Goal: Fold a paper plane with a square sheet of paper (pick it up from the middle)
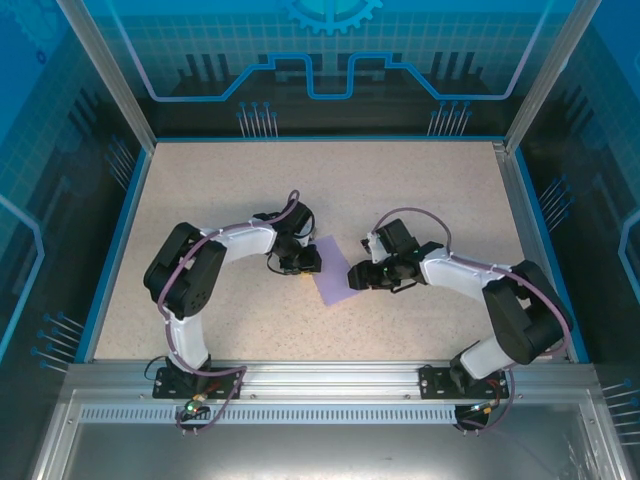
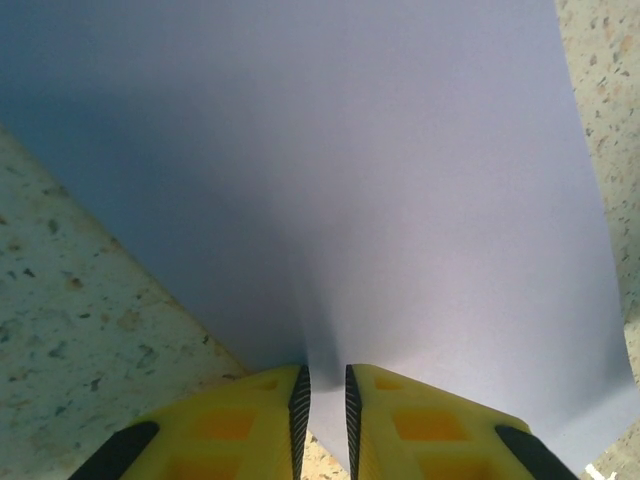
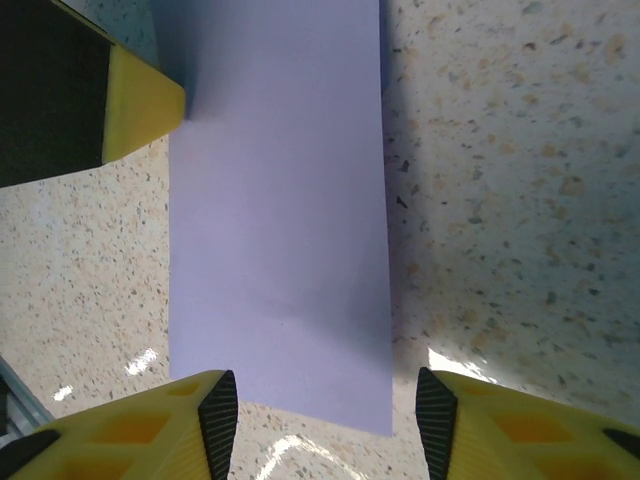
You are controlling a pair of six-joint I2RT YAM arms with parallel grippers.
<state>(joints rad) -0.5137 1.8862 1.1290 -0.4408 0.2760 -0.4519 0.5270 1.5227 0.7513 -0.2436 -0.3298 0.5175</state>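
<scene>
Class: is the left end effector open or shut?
Part open: the left end effector has its fingers slightly apart at the edge of the thin lavender-purple paper sheet.

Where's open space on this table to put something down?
The far half of the table is bare; so is the near strip in front of the paper. Crowded middle: left gripper and right gripper meet at the paper.

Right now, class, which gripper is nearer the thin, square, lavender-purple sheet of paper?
Left. The left gripper is at one edge of the lavender-purple sheet of paper, its fingers slightly apart. The right gripper stands open, its fingers either side of the opposite end, not clamping it.
</scene>
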